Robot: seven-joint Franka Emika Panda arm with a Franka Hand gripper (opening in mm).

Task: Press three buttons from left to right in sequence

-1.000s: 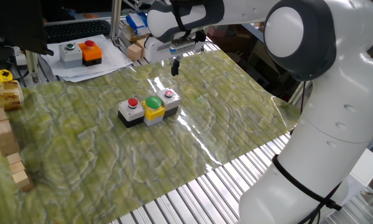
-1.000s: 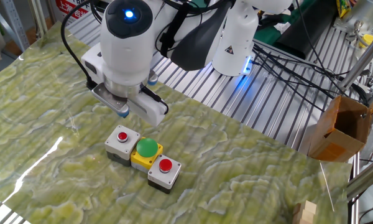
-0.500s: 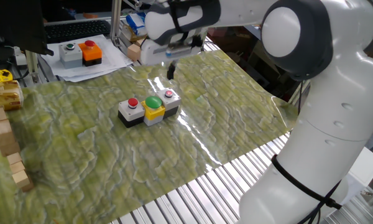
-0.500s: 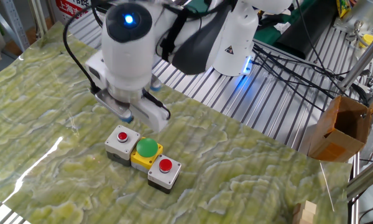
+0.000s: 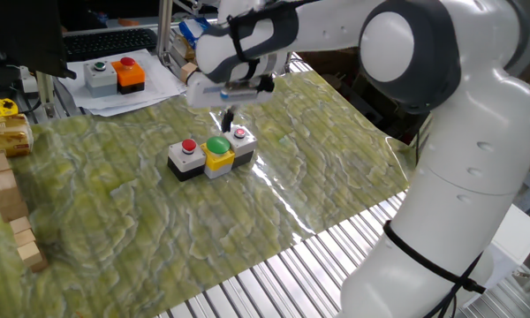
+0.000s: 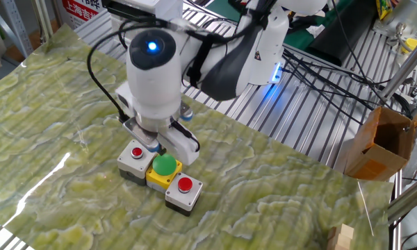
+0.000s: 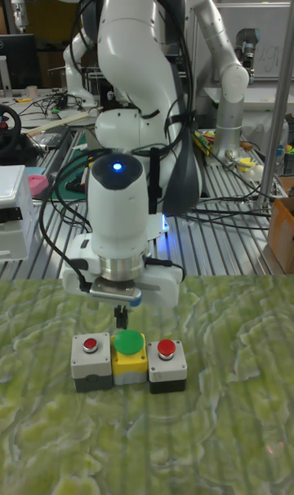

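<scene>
Three joined button boxes sit mid-mat: a grey box with a red button (image 5: 187, 147) (image 7: 91, 346), a yellow box with a big green button (image 5: 217, 146) (image 6: 165, 164) (image 7: 128, 343), and another grey box with a small red button (image 5: 240, 135) (image 7: 167, 349). My gripper (image 5: 228, 124) (image 7: 121, 312) points straight down. It hangs just above and behind the row, near the green button, touching none of the boxes. Its dark fingers are pressed together with nothing between them. In the other fixed view the fingertips show below the hand (image 6: 160, 135).
A separate grey box with a green button (image 5: 97, 74) and an orange box with a red button (image 5: 129, 74) stand on white paper at the back left. Wooden blocks (image 5: 6, 201) line the left edge. A cardboard box (image 6: 377, 142) stands off the mat.
My gripper has come down and moved over from behind the grey box with the small red button toward the green button. The button boxes have not moved.
</scene>
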